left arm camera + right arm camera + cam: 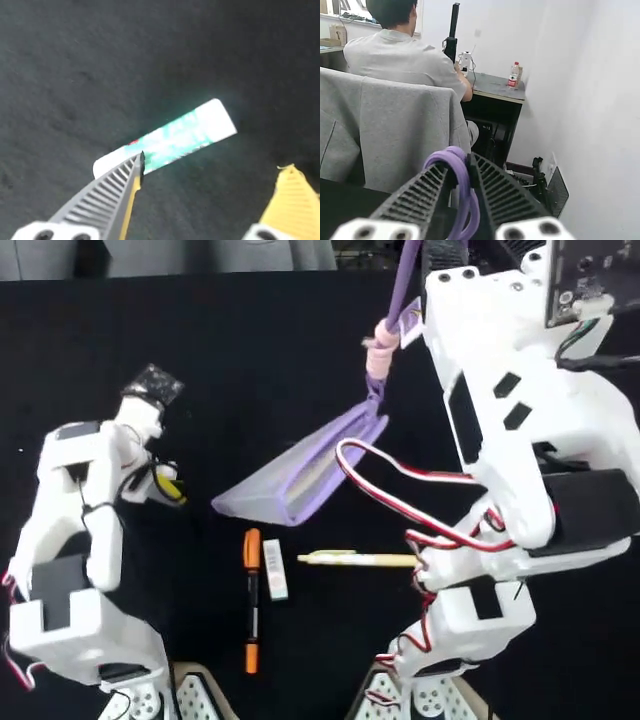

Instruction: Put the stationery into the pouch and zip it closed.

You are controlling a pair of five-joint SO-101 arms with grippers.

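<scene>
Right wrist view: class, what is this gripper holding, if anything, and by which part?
The right gripper holds the pouch by its purple strap, clamped at the top of the loop.

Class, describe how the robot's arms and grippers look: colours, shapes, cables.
The left arm and right arm are blocky white shells with black motor sections. Red-and-white cables loop beside the right arm. The left gripper has ribbed fingers, one grey, one yellow; the right gripper has black ones.

No text can be read: the green and red print on the white eraser (182,134) is blurred, and too small from above
</scene>
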